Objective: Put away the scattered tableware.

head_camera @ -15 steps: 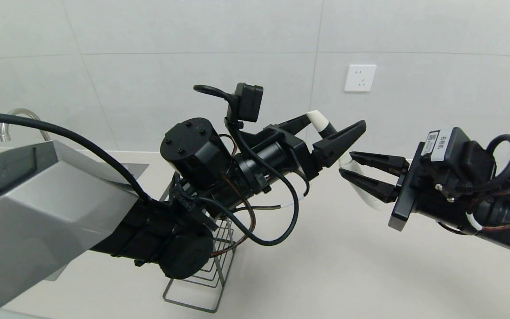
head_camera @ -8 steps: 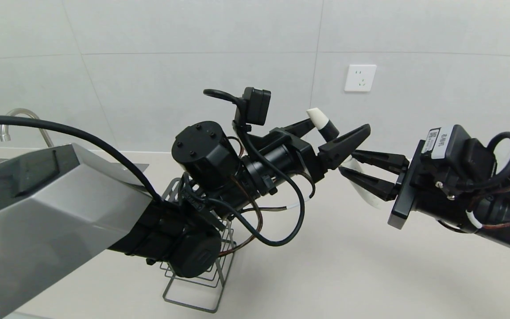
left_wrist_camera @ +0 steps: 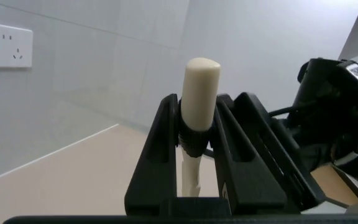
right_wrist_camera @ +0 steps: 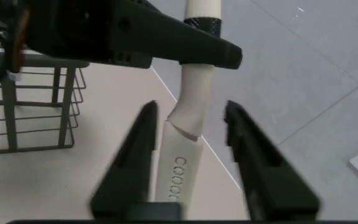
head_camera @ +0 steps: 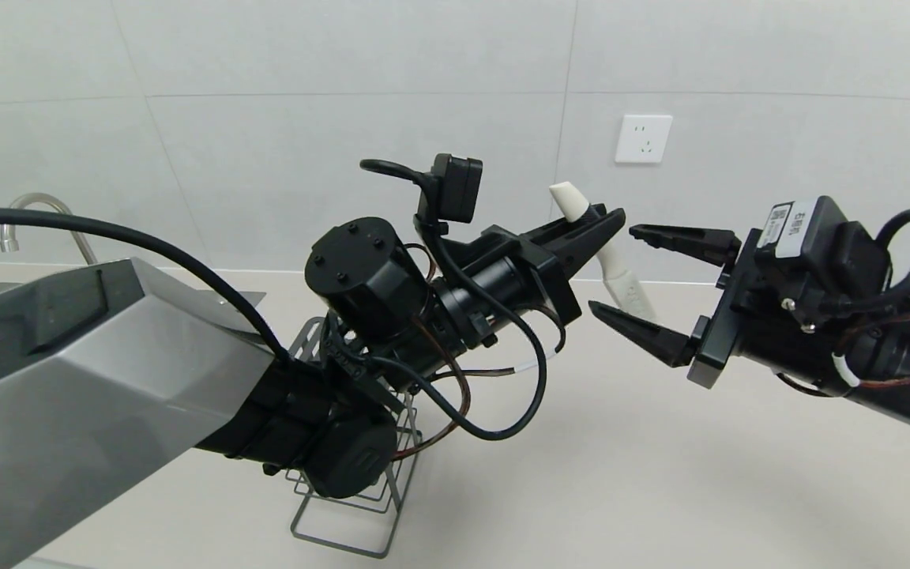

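Observation:
A cream-white utensil (head_camera: 615, 265) with a black band on its handle hangs in the air above the counter, its handle end pointing up. My left gripper (head_camera: 607, 220) is shut on the handle at the band. In the left wrist view the utensil (left_wrist_camera: 200, 87) stands clamped in that gripper (left_wrist_camera: 204, 99). My right gripper (head_camera: 618, 269) is open, one finger on each side of the utensil's lower part without holding it. The right wrist view has the utensil (right_wrist_camera: 193, 102) hanging between the spread fingers of my right gripper (right_wrist_camera: 190, 111).
A wire rack (head_camera: 351, 506) stands on the beige counter (head_camera: 621, 474) below my left arm, also visible as the rack (right_wrist_camera: 36, 99). A faucet (head_camera: 35, 212) rises at the far left. A wall socket (head_camera: 643, 138) sits on the tiled wall behind.
My left gripper has shut on the utensil's handle. My right gripper, shut on the lower end before, has opened and let go. The utensil's lower end is now higher.

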{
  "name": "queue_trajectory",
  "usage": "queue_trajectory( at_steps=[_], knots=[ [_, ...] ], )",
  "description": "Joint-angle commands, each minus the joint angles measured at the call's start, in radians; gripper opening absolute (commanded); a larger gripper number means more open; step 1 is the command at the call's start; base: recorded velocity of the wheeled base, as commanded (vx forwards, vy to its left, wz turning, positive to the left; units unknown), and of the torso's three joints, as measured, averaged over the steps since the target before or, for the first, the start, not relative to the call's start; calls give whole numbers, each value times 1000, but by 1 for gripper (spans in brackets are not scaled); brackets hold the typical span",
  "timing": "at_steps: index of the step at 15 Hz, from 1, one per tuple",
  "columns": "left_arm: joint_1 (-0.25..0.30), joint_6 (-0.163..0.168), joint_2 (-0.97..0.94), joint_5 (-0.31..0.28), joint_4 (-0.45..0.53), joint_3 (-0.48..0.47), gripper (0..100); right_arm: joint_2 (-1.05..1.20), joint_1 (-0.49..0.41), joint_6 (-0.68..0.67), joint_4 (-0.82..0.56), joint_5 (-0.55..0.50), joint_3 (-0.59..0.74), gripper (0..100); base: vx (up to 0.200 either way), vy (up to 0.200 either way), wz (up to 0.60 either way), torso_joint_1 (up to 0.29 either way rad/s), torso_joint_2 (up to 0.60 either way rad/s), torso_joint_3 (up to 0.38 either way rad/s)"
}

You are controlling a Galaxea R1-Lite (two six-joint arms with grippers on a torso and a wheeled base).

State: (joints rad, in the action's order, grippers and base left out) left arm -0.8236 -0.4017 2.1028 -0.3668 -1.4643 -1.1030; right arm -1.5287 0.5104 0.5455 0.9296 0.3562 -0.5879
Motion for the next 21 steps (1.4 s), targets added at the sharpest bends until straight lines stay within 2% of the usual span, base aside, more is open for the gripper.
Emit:
queue_trajectory(
  at_steps=[1,5,7,10,14,16,17,19,21],
  knots=[
    [0,0,-7,0,1,0,0,-2,0,1,2,-3,16,100,0,0,0,0,0,0],
    [6,9,-21,6,4,8,0,4,0,2,11,-9,49,100,0,0,0,0,0,0],
    [9,9,-36,32,9,12,0,27,0,2,14,-9,69,100,0,0,0,0,0,0],
    [23,9,-90,55,12,77,0,147,-3,-9,11,-43,181,100,0,0,0,0,0,0],
    [26,11,-141,114,21,161,0,387,-109,-30,-29,-43,326,100,0,0,0,0,0,0],
    [27,40,-155,118,39,176,0,535,-153,-32,-78,-43,422,100,0,0,0,0,0,0],
    [26,67,-158,121,42,181,0,593,-184,-32,-86,-45,461,100,0,0,0,0,0,0],
    [23,101,-162,149,41,193,0,696,-259,-32,-127,-45,464,100,0,0,0,0,0,0],
    [20,104,-187,149,42,192,0,792,-332,-45,-206,-43,464,100,0,0,0,0,0,0]
  ],
)
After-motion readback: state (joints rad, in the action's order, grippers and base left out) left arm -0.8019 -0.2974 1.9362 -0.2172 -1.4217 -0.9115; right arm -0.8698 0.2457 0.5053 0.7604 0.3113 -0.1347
